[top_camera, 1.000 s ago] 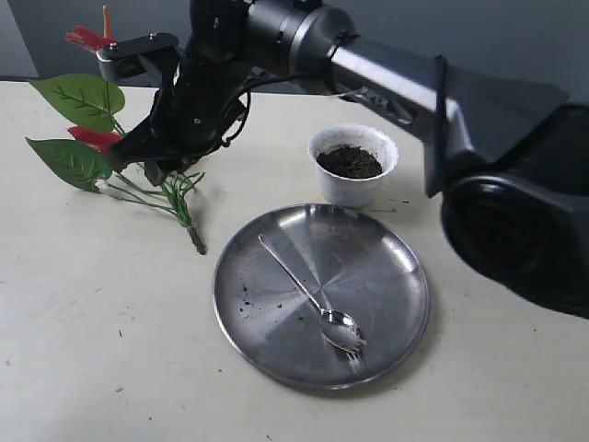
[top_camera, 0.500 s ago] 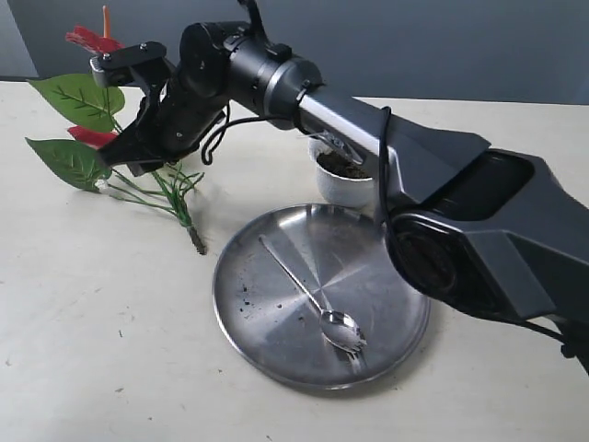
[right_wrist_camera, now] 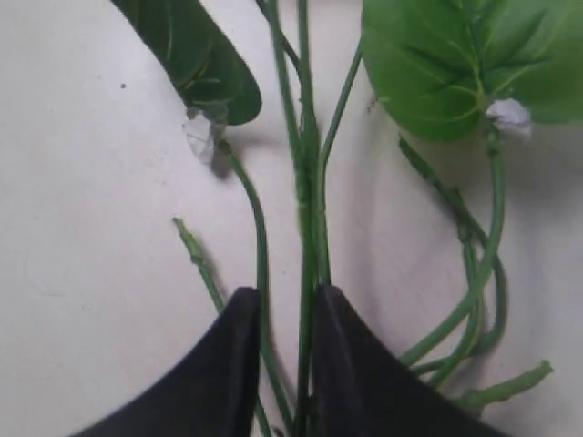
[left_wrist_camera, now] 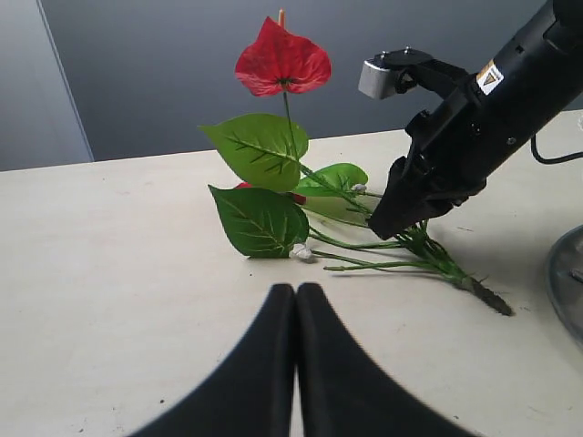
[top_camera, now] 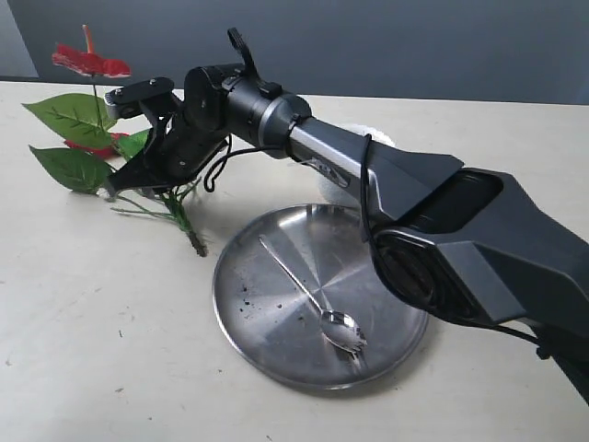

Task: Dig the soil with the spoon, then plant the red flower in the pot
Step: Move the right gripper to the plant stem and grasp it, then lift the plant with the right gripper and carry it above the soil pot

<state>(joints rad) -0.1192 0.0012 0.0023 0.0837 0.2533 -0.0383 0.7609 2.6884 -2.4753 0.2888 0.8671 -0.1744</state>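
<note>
A: Pale counter (top_camera: 92, 304), grey wall behind. Right hand (right_wrist_camera: 278, 364)?

B: Reaches across to the left side of the exterior view, fingers (right_wrist_camera: 232, 364) closing on the thin green stems of the red flower (left_wrist_camera: 282, 59). Wrist view shows stems running between the two dark fingers.

A: Flower's attitude?

B: One red bloom raised, upright on its stem; broad green leaves spread beside it. Bundled stem base lies low near the counter, pointing toward the steel plate (top_camera: 276, 276).

A: Left hand (left_wrist_camera: 296, 364)?

B: Fingers pressed together, gripping nothing, high over bare counter, apart from the flower.

A: Further out?

B: Spoon (top_camera: 313, 299) lies on the plate, tined bowl toward the near rim, handle slanting to the far left. Dark specks on the plate near it.

A: Pot (top_camera: 373, 136)?

B: Behind the right arm; only a sliver of white rim shows. Soil cannot be seen.
</note>
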